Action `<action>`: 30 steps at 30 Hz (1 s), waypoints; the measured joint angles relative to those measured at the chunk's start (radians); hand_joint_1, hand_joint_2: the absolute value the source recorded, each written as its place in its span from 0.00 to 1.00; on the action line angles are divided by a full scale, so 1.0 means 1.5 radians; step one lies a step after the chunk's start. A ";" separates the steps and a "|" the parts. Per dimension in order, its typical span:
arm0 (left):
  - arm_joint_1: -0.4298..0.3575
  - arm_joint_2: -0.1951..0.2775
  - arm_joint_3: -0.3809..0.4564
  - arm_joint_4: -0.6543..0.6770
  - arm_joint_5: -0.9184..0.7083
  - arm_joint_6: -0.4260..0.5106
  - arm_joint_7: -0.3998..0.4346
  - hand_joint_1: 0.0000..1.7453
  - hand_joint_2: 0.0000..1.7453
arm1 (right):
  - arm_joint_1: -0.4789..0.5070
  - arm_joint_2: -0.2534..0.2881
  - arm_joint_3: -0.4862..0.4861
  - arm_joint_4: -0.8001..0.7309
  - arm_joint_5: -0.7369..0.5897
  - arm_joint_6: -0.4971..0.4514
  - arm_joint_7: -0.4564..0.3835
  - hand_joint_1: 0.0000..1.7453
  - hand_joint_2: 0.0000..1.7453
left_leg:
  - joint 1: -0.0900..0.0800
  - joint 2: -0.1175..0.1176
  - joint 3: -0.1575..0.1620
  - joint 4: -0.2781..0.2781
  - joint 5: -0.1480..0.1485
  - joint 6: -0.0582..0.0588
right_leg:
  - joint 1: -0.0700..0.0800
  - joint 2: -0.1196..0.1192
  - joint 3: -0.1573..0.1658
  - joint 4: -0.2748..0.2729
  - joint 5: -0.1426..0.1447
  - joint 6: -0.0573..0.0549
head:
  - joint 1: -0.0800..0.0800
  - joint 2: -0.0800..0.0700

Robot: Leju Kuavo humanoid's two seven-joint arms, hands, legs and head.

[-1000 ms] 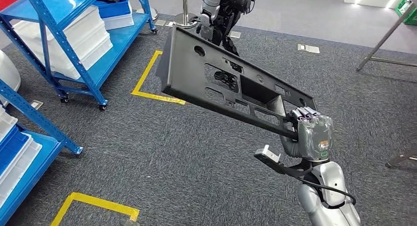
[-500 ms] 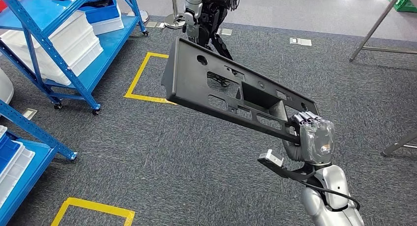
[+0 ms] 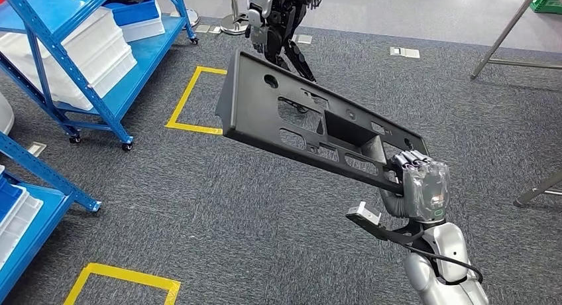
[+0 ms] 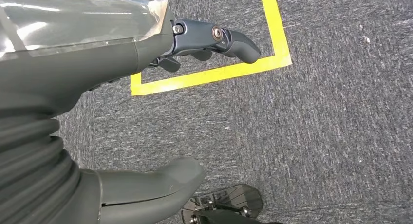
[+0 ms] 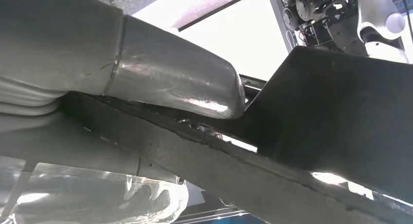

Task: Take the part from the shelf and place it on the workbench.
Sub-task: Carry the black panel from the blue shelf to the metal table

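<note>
Seen from the head camera: right hand point(image 3: 423, 185) clenched on the near end of a long black plastic part point(image 3: 311, 122), fingers point(image 3: 412, 158) curled over its edge, silver forearm rising from below. Part held in the air above grey carpet point(image 3: 232, 212), slanting away and up to the left, pierced with holes and cut-outs. Up close from the right wrist: thick grey thumb point(image 5: 185, 85) pressed against the part's dark edge. Left hand point(image 4: 146, 87) hanging over the carpet, holding nothing, fingers point(image 4: 234, 39) apart, beside a yellow tape line point(image 4: 219, 73). Blue shelf point(image 3: 73, 60) at far left with white trays point(image 3: 86, 50). Another robot's dark legs point(image 3: 278, 26) standing behind the part. Yellow floor markings point(image 3: 189, 99) near the shelf.
</note>
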 joint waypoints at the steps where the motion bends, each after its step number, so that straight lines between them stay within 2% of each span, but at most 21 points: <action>1: 0.000 0.000 0.000 0.000 0.000 0.000 0.000 0.00 1.00 | -0.001 0.001 0.000 0.000 0.006 0.001 0.001 1.00 0.00 | 0.000 0.000 -0.003 0.004 -0.001 0.000 | 0.000 0.000 -0.003 0.003 -0.001 0.000 | 0.000 0.000; 9: -0.001 -0.002 0.002 0.000 -0.001 -0.002 0.001 0.00 1.00 | -0.006 0.009 0.000 0.000 0.063 -0.001 0.015 1.00 0.00 | -0.002 0.000 -0.004 0.006 -0.002 0.001 | 0.001 0.000 -0.004 0.004 -0.001 0.001 | 0.000 0.000; 25: -0.010 -0.002 0.001 0.000 -0.007 0.002 0.002 0.00 1.00 | -0.012 0.011 -0.011 0.000 0.067 -0.002 0.017 1.00 0.00 | -0.003 0.000 -0.003 0.004 -0.001 0.001 | 0.001 0.000 -0.003 0.002 -0.001 0.001 | 0.000 0.000; 30: -0.010 -0.002 0.001 0.000 -0.007 0.002 0.002 0.00 1.00 | -0.013 0.011 -0.013 0.000 0.067 -0.002 0.017 1.00 0.00 | -0.003 0.000 0.005 -0.004 0.000 0.002 | 0.001 0.000 0.006 -0.006 0.000 0.001 | 0.000 0.000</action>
